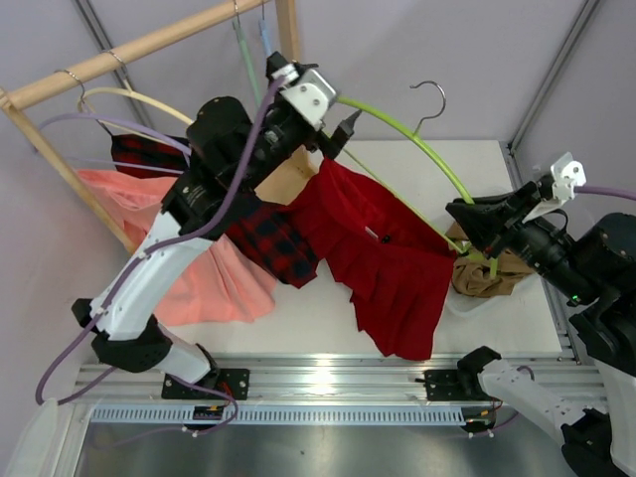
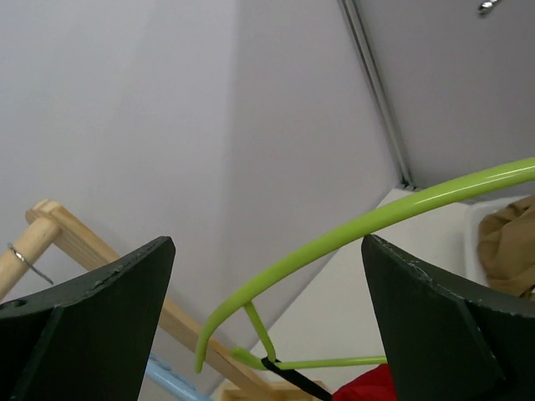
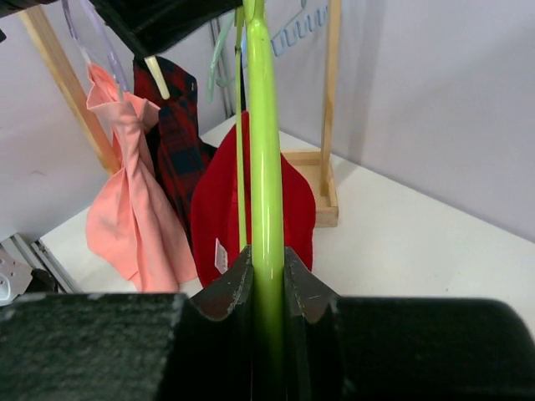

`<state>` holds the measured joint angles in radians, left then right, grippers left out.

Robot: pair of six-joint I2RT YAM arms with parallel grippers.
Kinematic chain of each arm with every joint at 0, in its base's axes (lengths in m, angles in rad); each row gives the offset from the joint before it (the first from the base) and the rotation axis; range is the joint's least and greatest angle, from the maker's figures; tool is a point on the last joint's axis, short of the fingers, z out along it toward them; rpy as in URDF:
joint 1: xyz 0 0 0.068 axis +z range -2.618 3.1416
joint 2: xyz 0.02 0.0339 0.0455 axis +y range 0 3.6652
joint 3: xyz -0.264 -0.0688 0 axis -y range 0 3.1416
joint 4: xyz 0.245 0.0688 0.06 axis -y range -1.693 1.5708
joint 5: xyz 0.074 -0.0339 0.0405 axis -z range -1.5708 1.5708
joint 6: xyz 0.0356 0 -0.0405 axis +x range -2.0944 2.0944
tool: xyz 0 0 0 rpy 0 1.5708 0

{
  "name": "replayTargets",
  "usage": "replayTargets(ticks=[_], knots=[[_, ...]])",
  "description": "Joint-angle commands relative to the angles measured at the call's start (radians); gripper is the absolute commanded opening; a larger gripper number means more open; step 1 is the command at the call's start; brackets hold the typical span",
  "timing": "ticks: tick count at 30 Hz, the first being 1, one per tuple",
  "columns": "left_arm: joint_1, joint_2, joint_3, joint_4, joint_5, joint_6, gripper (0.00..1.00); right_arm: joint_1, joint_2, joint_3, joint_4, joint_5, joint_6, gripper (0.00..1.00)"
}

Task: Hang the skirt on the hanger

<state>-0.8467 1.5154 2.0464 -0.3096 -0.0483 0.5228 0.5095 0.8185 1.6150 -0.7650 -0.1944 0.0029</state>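
Note:
The lime hanger is held up above the table, its silver hook pointing away from me. The deep-red skirt hangs under it along the thin lower bar, and its hem reaches toward the table's near edge. My left gripper is open beside the hanger's left end; in the left wrist view the hanger runs beyond the wide-apart fingers, and a black loop of the skirt sits on the bar. My right gripper is shut on the hanger's right end, with the skirt behind it.
A wooden rack stands at the back left with other hangers on its rail. From it hang a red-and-black plaid skirt and a salmon-pink skirt. A crumpled tan cloth lies in a white bin under my right gripper.

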Motion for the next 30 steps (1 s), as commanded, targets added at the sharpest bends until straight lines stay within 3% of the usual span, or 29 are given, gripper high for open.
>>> replayTargets(ticks=[1, 6, 10, 14, 19, 30], knots=[[0.018, -0.116, -0.015, 0.129, -0.062, -0.19, 0.99, 0.0, -0.036, -0.004, -0.022, 0.039, -0.007, 0.0], [0.021, -0.166, -0.038, 0.074, -0.272, -0.306, 0.99, 0.0, -0.102, -0.043, -0.008, -0.014, 0.025, 0.0], [0.052, -0.146, 0.047, -0.066, -0.369, -0.408, 1.0, -0.003, -0.111, -0.037, 0.013, -0.103, 0.039, 0.0], [0.107, -0.141, 0.097, -0.195, -0.378, -0.559, 0.99, -0.003, -0.098, -0.044, 0.058, -0.164, 0.046, 0.0], [0.175, -0.162, 0.078, -0.289, -0.371, -0.629, 1.0, -0.006, -0.052, -0.009, 0.115, -0.203, 0.068, 0.0], [0.276, -0.342, -0.175, -0.26, -0.311, -0.685, 1.0, -0.005, 0.093, 0.075, 0.19, -0.234, 0.091, 0.0]])
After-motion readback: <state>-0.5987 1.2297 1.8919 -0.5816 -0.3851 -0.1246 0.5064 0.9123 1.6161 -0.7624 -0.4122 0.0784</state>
